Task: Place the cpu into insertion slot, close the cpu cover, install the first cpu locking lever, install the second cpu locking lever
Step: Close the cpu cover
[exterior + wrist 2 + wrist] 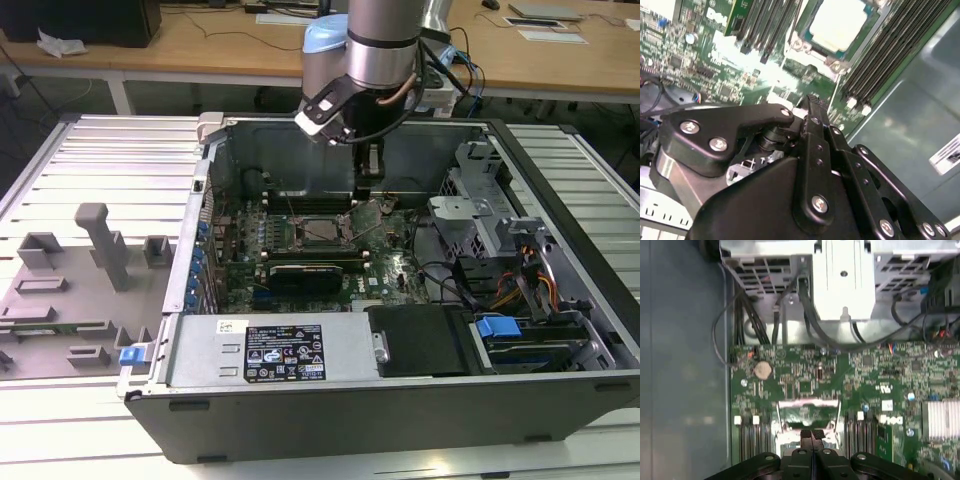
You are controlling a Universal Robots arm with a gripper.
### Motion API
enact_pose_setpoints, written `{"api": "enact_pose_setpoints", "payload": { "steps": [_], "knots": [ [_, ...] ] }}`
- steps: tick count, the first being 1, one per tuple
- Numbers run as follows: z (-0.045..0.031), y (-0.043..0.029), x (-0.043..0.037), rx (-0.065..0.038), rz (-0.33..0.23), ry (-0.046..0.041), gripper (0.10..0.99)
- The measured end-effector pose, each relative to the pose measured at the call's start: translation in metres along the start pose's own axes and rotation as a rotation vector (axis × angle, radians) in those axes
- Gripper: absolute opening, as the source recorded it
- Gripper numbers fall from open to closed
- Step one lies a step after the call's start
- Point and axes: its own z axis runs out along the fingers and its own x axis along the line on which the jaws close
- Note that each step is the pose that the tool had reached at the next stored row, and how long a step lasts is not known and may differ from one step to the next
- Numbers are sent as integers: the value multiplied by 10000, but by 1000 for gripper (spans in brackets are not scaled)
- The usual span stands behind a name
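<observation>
Exterior view: one gripper (367,192) near one cpu (322,231) in one insertion slot (346,239).

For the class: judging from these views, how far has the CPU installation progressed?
Done: the cpu sits in the insertion slot. In hand: the gripper, shut and holding nothing, hangs just beside the socket's edge. Left: the cpu cover, still open, and the locking levers; whether either is latched cannot be told.
</observation>
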Motion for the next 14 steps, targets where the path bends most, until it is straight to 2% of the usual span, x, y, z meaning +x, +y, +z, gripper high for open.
{"api": "enact_pose_setpoints", "payload": {
  "steps": [4, 8, 10, 12, 14],
  "knots": [
    [10, 262, 7, 17, 1, -1, 106],
    [23, 290, 8, 23, 0, -1, 106],
    [65, 324, 5, 94, 1, -3, 106],
    [84, 388, 5, 164, -1, -6, 106],
    [108, 413, 6, 207, 1, -12, 106]
  ]
}}
